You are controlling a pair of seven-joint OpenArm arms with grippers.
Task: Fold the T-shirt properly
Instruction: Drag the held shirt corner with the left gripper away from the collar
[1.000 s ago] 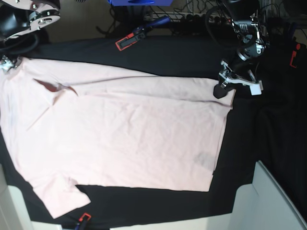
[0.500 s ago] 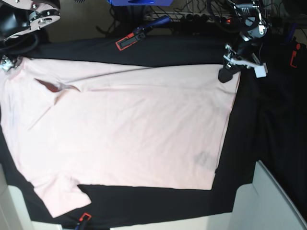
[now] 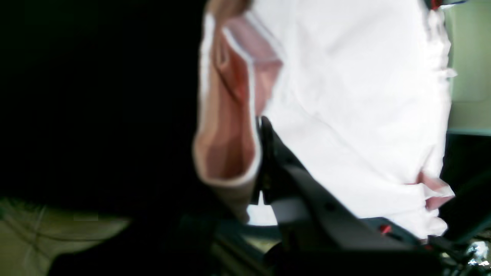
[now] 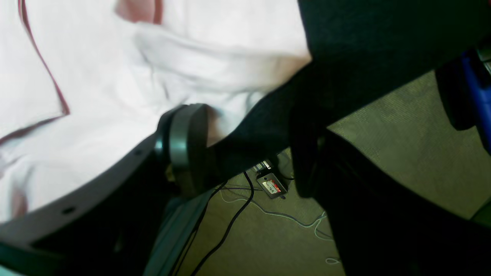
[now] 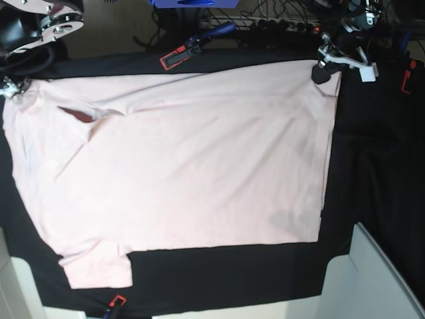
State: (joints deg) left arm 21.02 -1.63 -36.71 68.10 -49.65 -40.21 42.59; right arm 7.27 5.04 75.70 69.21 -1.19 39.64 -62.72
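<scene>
The pale pink T-shirt (image 5: pixel 179 166) lies plain side up, spread wide over the black table cloth (image 5: pixel 372 153), with its collar (image 5: pixel 80 114) at the left. My left gripper (image 5: pixel 323 70) is at the far right corner, shut on the shirt's hem. In the left wrist view that gripper (image 3: pixel 259 153) pinches the folded hem (image 3: pixel 226 153). At the far left corner my right gripper (image 5: pixel 12 86) rests at the shirt's shoulder edge. In the right wrist view its fingers (image 4: pixel 188 145) stand apart, one against the T-shirt (image 4: pixel 96 88), with the edge of the table cloth (image 4: pixel 268 126) between them.
Red-and-blue clamps hold the cloth at the far edge (image 5: pixel 182 53), the near edge (image 5: pixel 116 302) and the right (image 5: pixel 406 80). A white panel (image 5: pixel 378 279) rises at the near right. Cables (image 4: pixel 238 214) lie on the floor beyond the table's edge.
My left gripper has pulled the hem corner away toward the table's far right edge, drawing the upper side of the shirt out flat. The right gripper has stayed in place.
</scene>
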